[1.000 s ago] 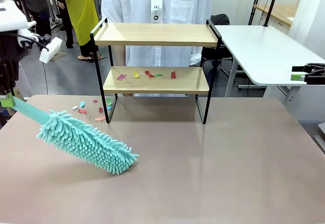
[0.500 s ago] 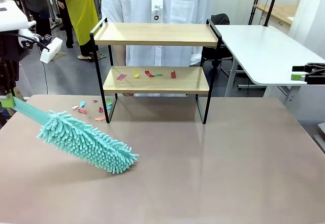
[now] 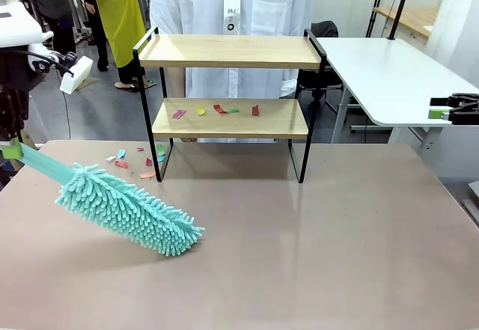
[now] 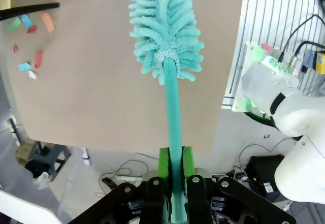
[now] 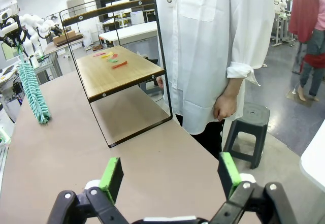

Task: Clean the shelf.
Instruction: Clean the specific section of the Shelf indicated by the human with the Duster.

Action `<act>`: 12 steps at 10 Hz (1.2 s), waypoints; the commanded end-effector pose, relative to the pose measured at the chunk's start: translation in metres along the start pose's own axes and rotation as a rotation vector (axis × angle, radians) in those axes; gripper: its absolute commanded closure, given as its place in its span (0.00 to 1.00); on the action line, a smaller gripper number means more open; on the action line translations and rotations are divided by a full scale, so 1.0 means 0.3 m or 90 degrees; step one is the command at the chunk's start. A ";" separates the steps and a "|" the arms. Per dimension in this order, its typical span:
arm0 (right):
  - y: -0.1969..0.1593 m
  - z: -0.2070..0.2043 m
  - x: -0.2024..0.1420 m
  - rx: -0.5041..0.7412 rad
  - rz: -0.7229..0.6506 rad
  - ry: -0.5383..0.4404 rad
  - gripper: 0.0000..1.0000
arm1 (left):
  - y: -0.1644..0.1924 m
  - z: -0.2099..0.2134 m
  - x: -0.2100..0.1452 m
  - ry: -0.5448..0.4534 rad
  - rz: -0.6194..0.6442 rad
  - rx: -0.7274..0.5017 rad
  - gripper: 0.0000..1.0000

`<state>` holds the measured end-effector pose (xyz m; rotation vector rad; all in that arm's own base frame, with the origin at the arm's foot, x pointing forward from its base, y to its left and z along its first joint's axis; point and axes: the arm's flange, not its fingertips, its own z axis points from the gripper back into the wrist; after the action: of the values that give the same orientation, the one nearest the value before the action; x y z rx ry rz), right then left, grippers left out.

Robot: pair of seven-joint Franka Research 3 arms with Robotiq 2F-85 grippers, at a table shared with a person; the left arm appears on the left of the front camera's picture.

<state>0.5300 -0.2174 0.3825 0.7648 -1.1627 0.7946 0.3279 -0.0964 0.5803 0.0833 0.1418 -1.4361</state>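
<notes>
Shelf (image 3: 228, 51) stands at the far middle of the brown worktop (image 3: 314, 255), upright, 2 wooden boards in a black frame, handles raised at both ends. Top board bare. Lower board (image 3: 224, 126) carries 5 small paper scraps (image 3: 219, 108) in a loose row: pink, yellow, red, green, red. More scraps (image 3: 138, 162) lie on the worktop just beside the shelf's left legs, a few under its left end.

Left tool (image 3: 11, 150) sits at the left edge of the front view, clamped on the flat teal handle (image 4: 172, 112) of a fluffy teal duster (image 3: 127, 210). In the left wrist view the green pads (image 4: 163, 159) press the handle from both sides. Duster slants down and to the right, head low over the worktop, well apart from the shelf. Cannot tell if the tip touches the surface.

Right tool (image 3: 451, 109) hangs at the far right edge, in front of a white side table (image 3: 389, 68), away from the shelf. Right wrist view shows its 2 green-padded fingers (image 5: 112, 176) spread wide apart, nothing between them.

Person in a white coat (image 3: 232, 8) stands behind the shelf on the far side, badge on the chest, one hand (image 5: 223, 107) hanging by the hip. Black stool (image 5: 250, 120) on the floor beside the person.
</notes>
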 end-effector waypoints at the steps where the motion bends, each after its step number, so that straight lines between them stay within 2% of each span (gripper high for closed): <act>1: 0.002 -0.005 0.010 -0.001 0.003 0.000 0.00 | -0.007 -0.001 -0.003 -0.001 -0.001 0.002 0.87; 12: 0.002 -0.005 0.010 -0.001 0.003 0.000 0.00 | -0.007 -0.001 -0.003 -0.001 -0.001 0.002 0.87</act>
<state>0.5300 -0.2174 0.3825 0.7648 -1.1627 0.7946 0.3279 -0.0964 0.5803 0.0834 0.1418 -1.4361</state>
